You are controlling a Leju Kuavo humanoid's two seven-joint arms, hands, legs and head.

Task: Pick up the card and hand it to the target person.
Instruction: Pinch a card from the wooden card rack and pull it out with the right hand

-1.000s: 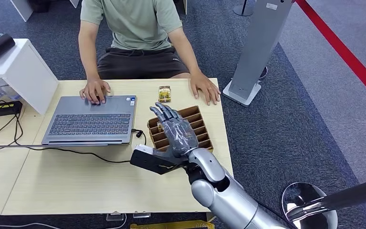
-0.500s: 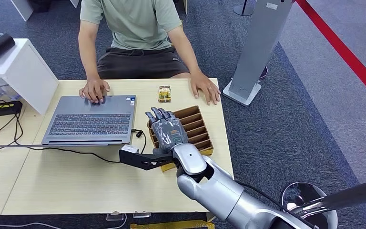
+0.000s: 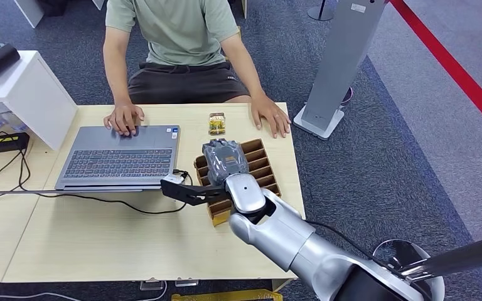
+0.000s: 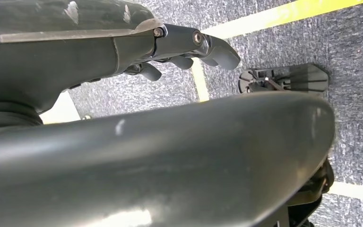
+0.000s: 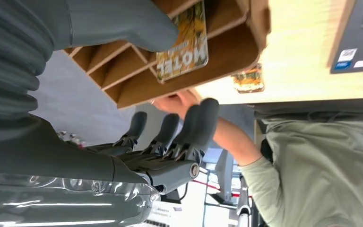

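— What has changed for us over the last second?

— Our right robot hand (image 3: 224, 161) has moved forward and tipped down over the wooden rack (image 3: 260, 170) on the table (image 3: 100, 238). Before, the fingers lay stretched flat above the rack; now they point down into it. In the right wrist view the thumb (image 5: 123, 23) sits against the card (image 5: 183, 40) standing in a slot near the rack's end, while the other fingers (image 5: 189, 125) hang spread on the far side of the rack wall.

— So do we have the card?

— Not yet, we judge. The fingers are apart and nothing is pinched — the card still rests in its slot. The reach looks finished; the grasp is what comes next, then the lift toward the person (image 3: 176, 37) seated on the far side of the rack.

— And our left robot hand (image 4: 189, 47)?

— It hangs by the floor with fingers loosely curled, holding nothing.

— Count things for us.

— One rack, one card in it. A second card (image 3: 216, 123) lies flat on the table just beyond the rack, toward the person. One laptop (image 3: 120, 157) sits beside the rack, with one of the person's hands on its edge and the other flat on the table beyond the rack.
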